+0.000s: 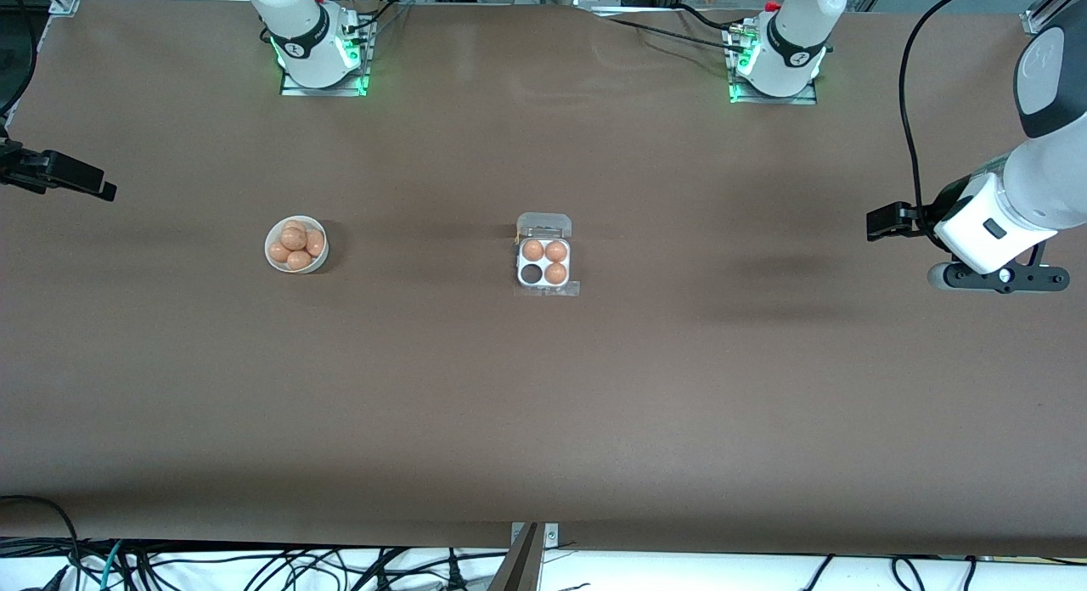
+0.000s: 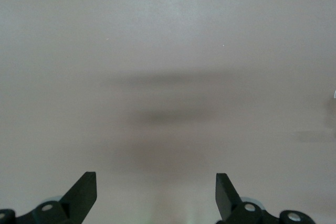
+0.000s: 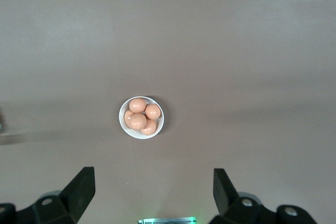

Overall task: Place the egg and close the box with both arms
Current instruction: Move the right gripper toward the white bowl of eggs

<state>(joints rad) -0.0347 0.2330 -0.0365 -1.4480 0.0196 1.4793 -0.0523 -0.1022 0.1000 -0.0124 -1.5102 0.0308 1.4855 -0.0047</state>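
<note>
The box [image 1: 544, 263], a small white four-cell tray, sits mid-table with its clear lid [image 1: 544, 226] open and lying flat on the side toward the robots. Three orange-brown eggs [image 1: 555, 252] fill three cells; the cell nearest the front camera on the right arm's side [image 1: 532, 273] is empty. Several more eggs [image 1: 295, 237] lie in a round white bowl [image 1: 272, 256], also seen in the right wrist view [image 3: 126, 128]. My right gripper [image 1: 107, 190] [image 3: 152, 171] hangs open and empty over the right arm's end of the table. My left gripper [image 1: 873, 223] [image 2: 155, 176] hangs open and empty over the left arm's end.
The brown table [image 1: 543, 404] is bare around the box and bowl. Both arm bases [image 1: 318, 56] [image 1: 777, 60] stand at the edge farthest from the front camera. Cables [image 1: 255, 565] run along the nearest edge.
</note>
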